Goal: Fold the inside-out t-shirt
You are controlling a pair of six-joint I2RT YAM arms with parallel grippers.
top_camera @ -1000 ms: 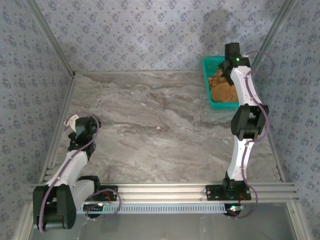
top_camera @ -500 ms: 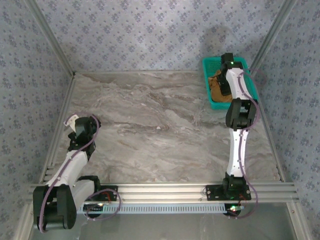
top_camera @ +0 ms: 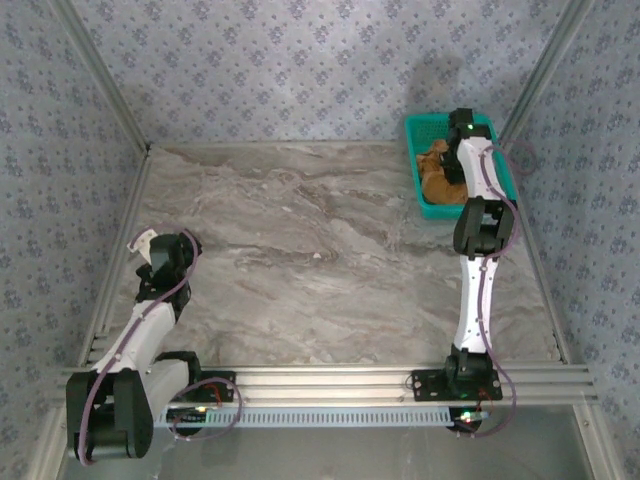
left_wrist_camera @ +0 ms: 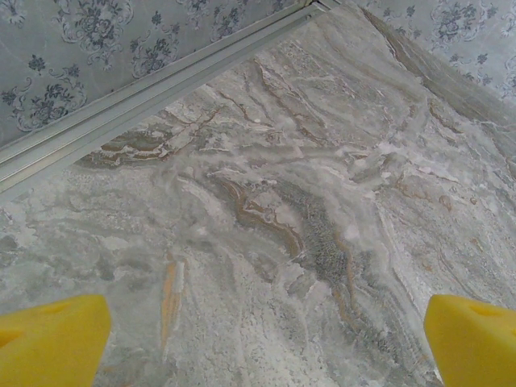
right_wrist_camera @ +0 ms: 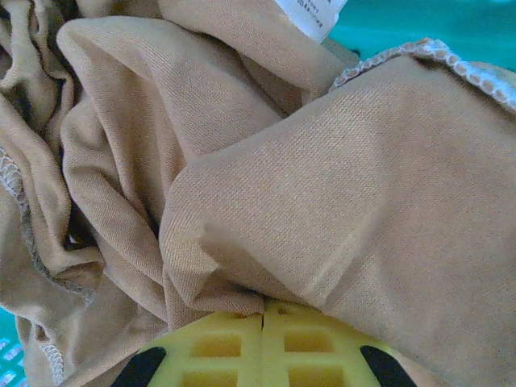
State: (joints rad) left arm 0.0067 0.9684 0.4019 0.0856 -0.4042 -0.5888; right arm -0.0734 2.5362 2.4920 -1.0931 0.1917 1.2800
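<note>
Right gripper point(top_camera: 449, 166): reaches down into the basket point(top_camera: 424, 128) at the table's 1 o'clock corner. In the wrist view its yellow fingertips point(right_wrist_camera: 264, 313) are pressed together, with a fold of cloth pinched at the seam where they meet.

T-shirt point(top_camera: 436, 184): tan, bunched in a heap inside the teal basket point(right_wrist_camera: 419, 20). From the closed tips the cloth point(right_wrist_camera: 242, 177) spreads from 9 through 12 to 3 o'clock in loose folds, touching the fingers. Stitched hems face out at 2 o'clock and 8 o'clock. A white label point(right_wrist_camera: 311, 11) sits at 12 o'clock, partly cut off by the frame.

Left gripper point(top_camera: 151, 244): at the table's 9 o'clock edge, well apart from the basket. Its yellow fingers point(left_wrist_camera: 50, 339) stand spread wide, nothing between them, over bare marbled table point(left_wrist_camera: 282, 201).

Table point(top_camera: 300, 260): grey-brown marble pattern.
</note>
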